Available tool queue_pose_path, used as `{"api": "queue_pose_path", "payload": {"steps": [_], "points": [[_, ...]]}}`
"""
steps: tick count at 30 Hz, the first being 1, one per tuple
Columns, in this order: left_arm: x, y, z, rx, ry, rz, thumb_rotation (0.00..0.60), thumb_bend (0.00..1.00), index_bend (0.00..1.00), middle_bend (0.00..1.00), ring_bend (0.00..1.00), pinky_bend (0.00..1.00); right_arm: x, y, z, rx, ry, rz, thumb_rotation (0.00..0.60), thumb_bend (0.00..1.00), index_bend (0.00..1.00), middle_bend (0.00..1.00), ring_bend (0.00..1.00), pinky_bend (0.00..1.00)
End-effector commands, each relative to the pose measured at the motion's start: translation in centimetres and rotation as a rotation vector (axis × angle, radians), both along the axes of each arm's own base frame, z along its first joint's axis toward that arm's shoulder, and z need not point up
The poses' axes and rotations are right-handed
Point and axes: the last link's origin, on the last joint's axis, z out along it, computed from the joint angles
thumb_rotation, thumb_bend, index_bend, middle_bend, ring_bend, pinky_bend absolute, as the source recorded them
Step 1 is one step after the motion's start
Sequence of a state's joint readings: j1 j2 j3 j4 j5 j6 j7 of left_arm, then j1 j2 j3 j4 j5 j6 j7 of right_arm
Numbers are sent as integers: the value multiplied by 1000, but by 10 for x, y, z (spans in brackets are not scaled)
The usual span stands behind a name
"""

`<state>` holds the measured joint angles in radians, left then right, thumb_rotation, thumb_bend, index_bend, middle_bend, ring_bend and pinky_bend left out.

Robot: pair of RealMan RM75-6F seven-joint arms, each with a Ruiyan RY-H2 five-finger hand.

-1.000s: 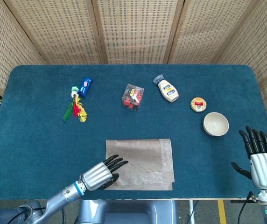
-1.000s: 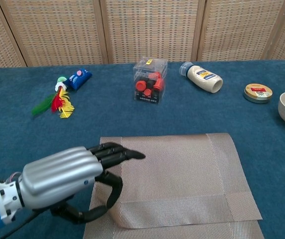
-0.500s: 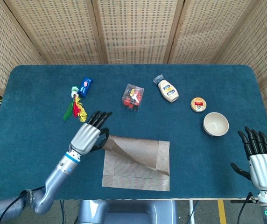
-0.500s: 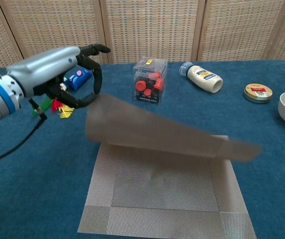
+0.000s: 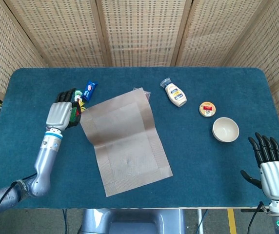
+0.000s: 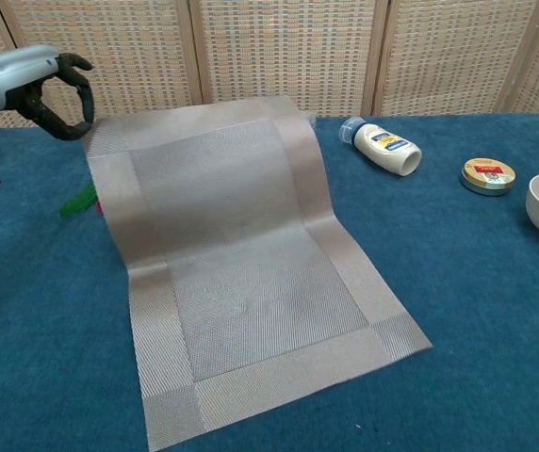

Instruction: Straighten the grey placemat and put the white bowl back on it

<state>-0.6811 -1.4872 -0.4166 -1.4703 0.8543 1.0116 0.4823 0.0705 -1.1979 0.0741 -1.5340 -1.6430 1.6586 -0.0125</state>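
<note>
One placemat (image 5: pixel 125 139) now unfolded, corner pinched by raised left hand (image 5: pixel 63 112); right hand (image 5: pixel 271 165) idle, fingers apart.

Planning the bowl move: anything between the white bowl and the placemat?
Bare blue cloth in both views between white bowl and placemat; head view shows it best.

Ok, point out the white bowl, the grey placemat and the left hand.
white bowl (image 5: pixel 226 129), head view, inner hollow.
grey placemat (image 5: pixel 129 146), head view, flat centre panel.
left hand (image 5: pixel 63 114), head view, silver back.
</note>
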Motion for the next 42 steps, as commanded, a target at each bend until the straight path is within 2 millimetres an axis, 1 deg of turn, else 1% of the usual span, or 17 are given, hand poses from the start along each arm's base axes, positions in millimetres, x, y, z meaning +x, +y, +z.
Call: {"api": "queue_pose_path", "payload": {"steps": [1,4,5,6,7,8,9,10,16,19,23,28,31,35,37,38,42], "points": [[-24,8,14,29,34,81,600,690,900,0,0,0,0,0,0,0,0,-1,600,0,66,0,0,0],[-39,6,20,38,54,117,600,682,877,0,0,0,0,0,0,-1,-1,-2,600,0,67,0,0,0],[-43,4,22,42,60,127,600,627,803,0,0,0,0,0,0,0,0,-2,600,0,68,0,0,0],[-55,1,28,56,64,157,600,530,701,0,0,0,0,0,-1,6,1,-2,600,0,68,0,0,0],[-62,-2,31,49,47,166,600,329,468,0,0,0,0,0,-2,9,3,-2,600,0,68,0,0,0],[-64,-5,32,42,29,166,600,137,230,0,0,0,0,0,-2,10,4,-2,600,0,69,0,0,0],[-66,-7,35,40,10,165,600,46,108,0,0,0,0,0,-2,12,5,-1,600,0,69,0,0,0],[-68,-9,38,43,-7,162,600,0,9,0,0,0,0,0,-3,14,6,0,600,0,69,0,0,0],[-74,-35,60,97,-59,115,600,0,0,0,0,0,1,0,-12,68,45,28,600,0,74,0,0,0],[-76,-54,73,124,-60,94,600,0,0,0,0,0,4,-4,-20,123,99,66,600,0,76,0,0,0],[-79,-90,89,152,-51,85,600,0,0,0,0,0,18,-17,-32,205,208,165,600,0,87,0,0,0],[-82,-116,96,161,-46,89,600,0,0,0,0,0,32,-32,-45,253,304,262,600,0,122,0,0,0],[-84,-136,101,170,-33,91,600,0,0,0,0,0,45,-47,-61,319,341,316,600,0,139,0,0,0],[-87,-162,104,172,-1,93,600,0,0,0,0,0,60,-70,-85,423,385,347,600,0,147,0,0,0],[-87,-168,106,180,7,87,600,0,0,0,0,0,66,-77,-95,452,405,356,600,0,153,0,0,0],[-87,-170,106,188,6,80,600,0,0,0,0,0,72,-82,-103,471,416,367,600,0,158,0,0,0],[-90,-172,107,187,14,67,600,0,0,0,0,0,90,-95,-122,517,411,381,600,0,172,0,0,0]]}}
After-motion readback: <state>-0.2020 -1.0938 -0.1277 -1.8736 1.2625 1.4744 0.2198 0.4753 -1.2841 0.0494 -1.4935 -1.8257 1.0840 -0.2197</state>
